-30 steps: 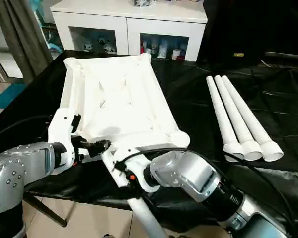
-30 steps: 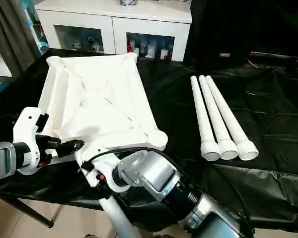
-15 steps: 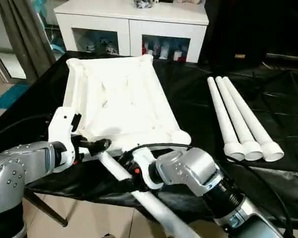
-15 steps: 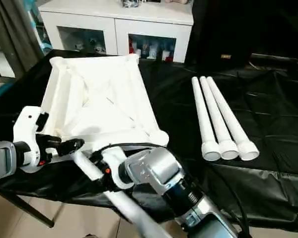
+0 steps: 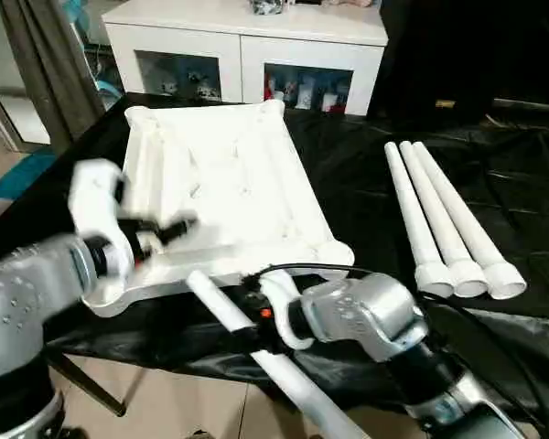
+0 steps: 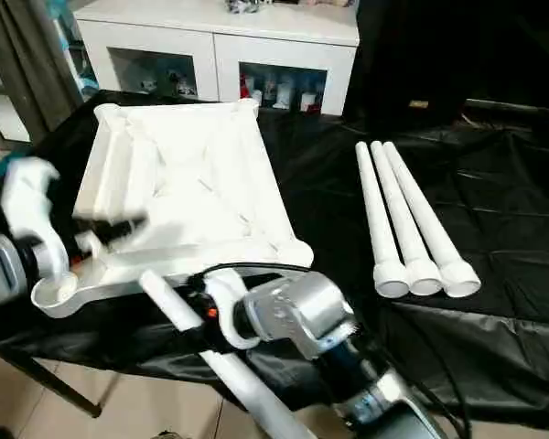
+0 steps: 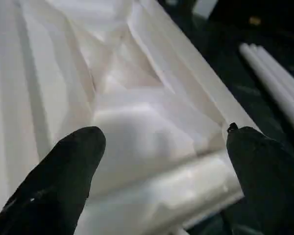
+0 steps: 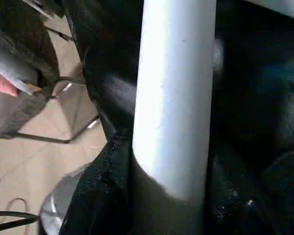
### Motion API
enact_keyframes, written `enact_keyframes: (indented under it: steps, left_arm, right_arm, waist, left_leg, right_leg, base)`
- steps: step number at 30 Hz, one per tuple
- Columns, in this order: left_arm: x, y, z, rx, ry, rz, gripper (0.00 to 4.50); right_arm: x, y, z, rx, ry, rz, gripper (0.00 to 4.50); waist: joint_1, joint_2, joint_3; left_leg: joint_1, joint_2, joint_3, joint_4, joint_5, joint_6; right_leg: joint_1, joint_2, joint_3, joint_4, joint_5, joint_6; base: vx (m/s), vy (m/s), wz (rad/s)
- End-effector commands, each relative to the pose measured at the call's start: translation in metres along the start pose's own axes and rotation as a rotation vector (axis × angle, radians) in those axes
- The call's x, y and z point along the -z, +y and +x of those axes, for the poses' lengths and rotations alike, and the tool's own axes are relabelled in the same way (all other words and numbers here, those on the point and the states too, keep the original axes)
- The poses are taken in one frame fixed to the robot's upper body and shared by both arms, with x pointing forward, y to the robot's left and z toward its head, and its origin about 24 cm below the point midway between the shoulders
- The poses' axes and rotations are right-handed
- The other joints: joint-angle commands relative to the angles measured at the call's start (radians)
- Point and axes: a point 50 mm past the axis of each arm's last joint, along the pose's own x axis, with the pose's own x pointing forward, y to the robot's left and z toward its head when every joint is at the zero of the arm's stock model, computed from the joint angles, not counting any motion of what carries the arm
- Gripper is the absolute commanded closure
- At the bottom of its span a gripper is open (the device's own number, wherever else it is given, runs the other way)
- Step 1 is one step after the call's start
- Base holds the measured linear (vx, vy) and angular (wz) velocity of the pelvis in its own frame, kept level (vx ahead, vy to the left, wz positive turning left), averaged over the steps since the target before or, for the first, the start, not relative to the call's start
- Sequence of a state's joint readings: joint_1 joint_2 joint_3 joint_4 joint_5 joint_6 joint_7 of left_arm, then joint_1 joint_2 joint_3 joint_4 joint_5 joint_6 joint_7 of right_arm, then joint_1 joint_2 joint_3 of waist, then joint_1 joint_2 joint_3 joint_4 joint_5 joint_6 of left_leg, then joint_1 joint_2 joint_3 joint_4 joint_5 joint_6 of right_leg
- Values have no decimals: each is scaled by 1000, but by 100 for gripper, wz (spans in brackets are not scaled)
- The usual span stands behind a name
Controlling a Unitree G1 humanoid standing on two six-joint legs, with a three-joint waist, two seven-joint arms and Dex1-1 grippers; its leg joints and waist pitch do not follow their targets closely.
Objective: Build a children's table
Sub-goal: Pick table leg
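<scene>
At six o'clock, right gripper (image 5: 256, 322) clamps a leg (image 5: 221, 310); left gripper (image 7: 161, 161) spread; next, seat it in the tabletop (image 5: 229, 183) socket.

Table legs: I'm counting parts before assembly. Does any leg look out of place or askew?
Three legs lie neatly side by side on the black cloth. The fourth leg slants off the front edge beside the tabletop, held by the right gripper.

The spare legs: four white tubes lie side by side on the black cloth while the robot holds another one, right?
Not quite: three white tubes lie side by side on the black cloth, not four, as the left eye view shows. The right tool does hold another leg.
</scene>
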State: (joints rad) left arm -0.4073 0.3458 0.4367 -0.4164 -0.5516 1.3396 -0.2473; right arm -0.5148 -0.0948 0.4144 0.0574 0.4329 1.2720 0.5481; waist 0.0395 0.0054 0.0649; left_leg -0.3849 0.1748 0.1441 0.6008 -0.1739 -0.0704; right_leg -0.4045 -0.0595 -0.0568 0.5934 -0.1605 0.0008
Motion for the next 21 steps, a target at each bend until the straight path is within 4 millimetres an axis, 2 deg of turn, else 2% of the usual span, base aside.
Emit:
enact_keyframes:
  steps: [1,3,6,7,9,10,12,13,14,17,19,20,21]
  left_arm:
    - [-13,3,0,-32,-104,5,0]
    - [-18,5,0,-46,-161,-9,0]
    - [-26,5,1,-41,-229,-19,0]
    - [-28,2,2,-17,-241,-21,0]
    - [-28,2,2,-15,-241,-21,0]
    - [-27,-2,4,11,-239,-12,0]
    - [-27,-3,5,21,-233,-9,0]
    - [-24,-10,10,54,-212,6,0]
    - [-24,-10,10,54,-212,6,0]
    - [-16,-27,20,162,-172,31,0]
    - [-11,-42,24,253,-138,52,0]
    - [-10,-43,25,260,-136,54,0]
    - [-10,-46,25,277,-133,60,0]
  right_arm:
    - [-10,2,-16,-30,-80,12,306]
    - [-20,2,-28,-38,-150,22,306]
    - [-37,-1,-47,-37,-275,36,307]
    - [-48,-1,-59,-41,-360,32,307]
    - [-49,-1,-60,-41,-366,31,307]
    - [-60,-2,-73,-45,-452,26,307]
    - [-63,-2,-77,-47,-475,26,307]
    - [-73,-3,-93,-41,-553,15,307]
    - [-73,-3,-93,-41,-553,15,307]
    - [-88,-10,-120,35,-699,4,307]
    - [-96,-22,-136,132,-835,29,307]
    - [-97,-23,-137,141,-847,32,307]
    - [-98,-26,-141,163,-873,43,307]
  waist:
    - [3,25,-63]
    - [5,27,-66]
    - [7,27,-66]
    - [6,27,-65]
    - [7,28,-65]
    - [6,29,-64]
    - [7,29,-65]
    - [7,28,-64]
    - [8,28,-64]
    - [14,25,-63]
    - [20,23,-61]
    - [21,22,-61]
    - [20,22,-61]
  left_leg:
    - [14,39,-18,-88,-309,-68]
    - [12,40,-16,-86,-251,-66]
    - [14,37,-12,-83,-238,-62]
    - [16,37,-11,-83,-247,-62]
    - [17,36,-10,-82,-249,-63]
    - [17,36,-10,-82,-247,-63]
    - [18,36,-9,-81,-251,-63]
    - [19,36,-9,-81,-253,-63]
    - [20,36,-9,-81,-253,-62]
    - [22,36,-4,-80,-245,-58]
    - [22,36,-1,-80,-242,-62]
    - [24,36,-1,-81,-241,-63]
    - [21,35,-1,-81,-240,-64]
  right_leg:
    - [36,-62,44,-72,-296,-113]
    - [42,-61,44,-59,-197,-141]
    - [46,-63,43,-56,-184,-164]
    - [44,-64,44,-57,-197,-167]
    - [44,-64,43,-57,-208,-167]
    - [45,-64,43,-57,-209,-169]
    - [44,-63,43,-58,-217,-170]
    - [44,-63,43,-59,-225,-170]
    - [43,-62,43,-58,-229,-170]
    - [39,-64,44,-62,-261,-163]
    - [36,-65,45,-64,-284,-153]
    - [35,-64,44,-64,-287,-151]
    - [37,-63,44,-64,-286,-148]
  base:
    - [0,0,0]
    - [0,0,0]
    - [0,0,0]
    - [0,0,0]
    - [0,0,0]
    - [0,0,0]
    - [0,0,0]
    - [0,0,0]
    - [0,0,0]
    - [0,0,0]
    - [0,0,0]
    - [0,0,0]
    - [0,0,0]
